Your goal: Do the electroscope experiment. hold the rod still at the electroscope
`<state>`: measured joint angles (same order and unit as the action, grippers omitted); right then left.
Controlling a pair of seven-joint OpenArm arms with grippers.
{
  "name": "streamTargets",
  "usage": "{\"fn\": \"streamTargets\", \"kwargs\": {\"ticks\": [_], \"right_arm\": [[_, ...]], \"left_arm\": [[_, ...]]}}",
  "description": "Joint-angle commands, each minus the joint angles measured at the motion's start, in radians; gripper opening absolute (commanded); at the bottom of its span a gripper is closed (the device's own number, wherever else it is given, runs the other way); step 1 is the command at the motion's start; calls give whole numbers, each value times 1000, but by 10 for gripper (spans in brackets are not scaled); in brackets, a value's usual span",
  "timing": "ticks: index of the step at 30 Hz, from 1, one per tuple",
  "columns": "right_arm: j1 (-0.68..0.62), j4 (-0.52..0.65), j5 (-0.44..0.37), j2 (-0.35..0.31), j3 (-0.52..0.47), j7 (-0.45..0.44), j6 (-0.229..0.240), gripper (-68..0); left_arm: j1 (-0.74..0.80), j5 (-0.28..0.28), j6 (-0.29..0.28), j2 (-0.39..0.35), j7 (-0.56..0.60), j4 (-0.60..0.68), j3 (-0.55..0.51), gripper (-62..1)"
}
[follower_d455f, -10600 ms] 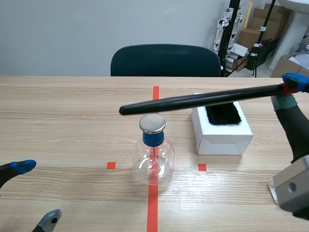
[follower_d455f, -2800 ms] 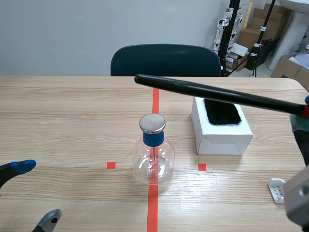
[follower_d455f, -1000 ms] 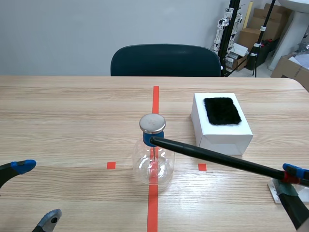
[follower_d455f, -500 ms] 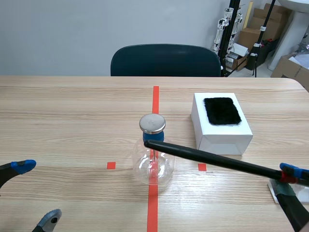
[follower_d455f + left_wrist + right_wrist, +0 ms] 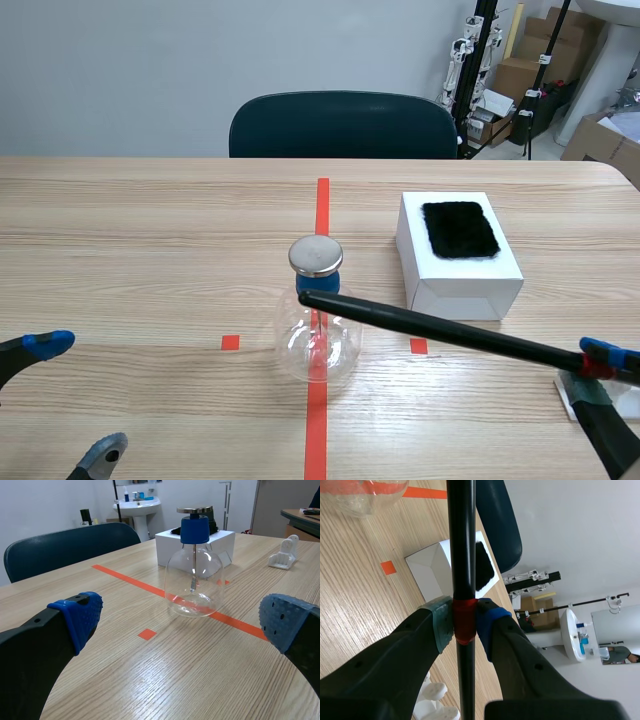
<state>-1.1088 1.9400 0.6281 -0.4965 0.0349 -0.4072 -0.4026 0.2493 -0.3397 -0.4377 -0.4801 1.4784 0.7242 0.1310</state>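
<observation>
Right gripper (image 5: 465,624) clamped on the red band of the black rod (image 5: 430,325), low over the near right of the surface (image 5: 150,250). The rod slants toward the electroscope (image 5: 318,320) on the red centre line. Its tip seems to touch the blue collar under the metal cap. Left gripper (image 5: 78,397) spread wide, holding nothing, well apart.

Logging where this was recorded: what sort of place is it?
Probably a lab or workshop: brown cardboard boxes and black equipment stands behind the light wooden table, plus a white washbasin.
</observation>
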Motion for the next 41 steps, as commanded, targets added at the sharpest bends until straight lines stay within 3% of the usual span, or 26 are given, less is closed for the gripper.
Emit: {"fn": "streamTargets", "kwargs": {"ticks": [1,41], "right_arm": [[9,13,-4,-13,0,-11,-11,-616],[9,13,-4,-13,0,-26,-11,-616]], "left_arm": [[0,7,2,-8,21,14,-8,14],[0,7,2,-8,21,14,-8,14]]}}
